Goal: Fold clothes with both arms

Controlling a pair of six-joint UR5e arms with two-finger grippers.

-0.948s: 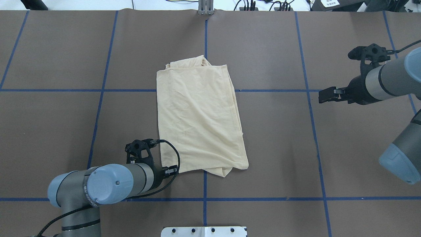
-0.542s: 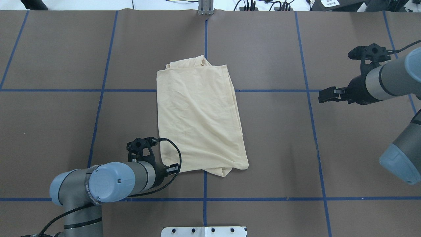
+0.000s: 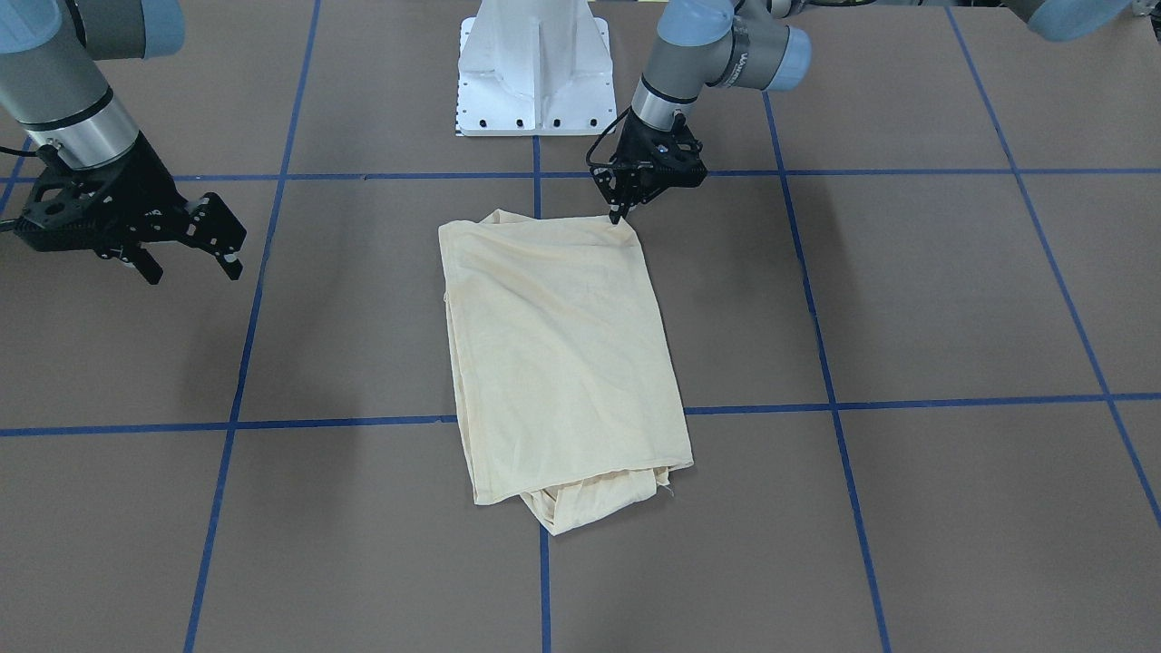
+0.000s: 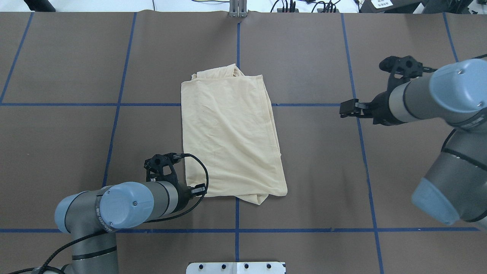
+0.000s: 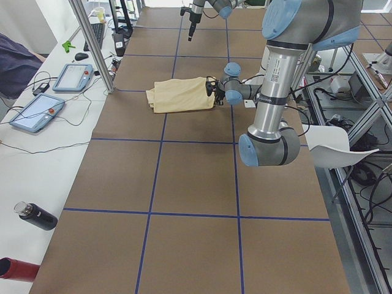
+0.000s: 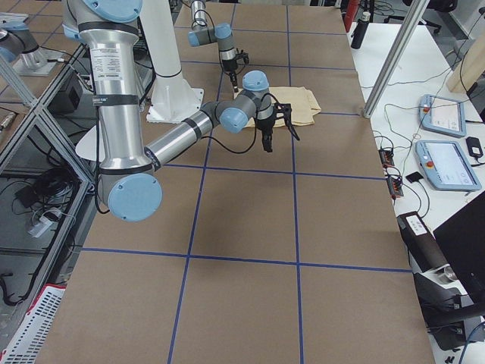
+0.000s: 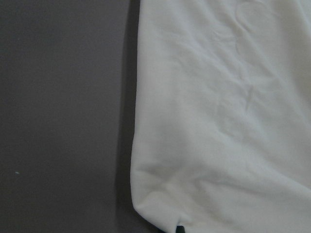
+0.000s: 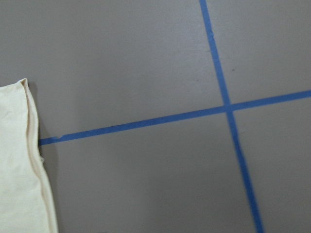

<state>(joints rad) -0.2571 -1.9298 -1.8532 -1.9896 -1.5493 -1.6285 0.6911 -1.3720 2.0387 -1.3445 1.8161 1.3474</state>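
The pale cream-yellow shirt (image 4: 232, 133) lies folded into a tall rectangle mid-table, print hidden; it also shows in the front view (image 3: 562, 354). My left gripper (image 4: 199, 189) is low at the shirt's near left corner, fingertips touching that corner in the front view (image 3: 618, 215). It is shut on the cloth. The left wrist view shows only the cloth corner (image 7: 218, 121) on the brown table. My right gripper (image 4: 344, 110) is open and empty, above the table to the right of the shirt, on its left in the front view (image 3: 190, 269). The right wrist view shows the shirt's edge (image 8: 17, 165).
The brown table cover bears a grid of blue tape lines (image 4: 304, 104). The white pedestal base (image 3: 531, 73) stands at the robot's side of the table. A side bench holds tablets (image 5: 73, 76) and a bottle (image 5: 37, 215) beyond the far edge.
My right gripper has moved left toward the shirt. My left gripper has shifted slightly forward along the shirt's near left corner. The shirt has not moved.
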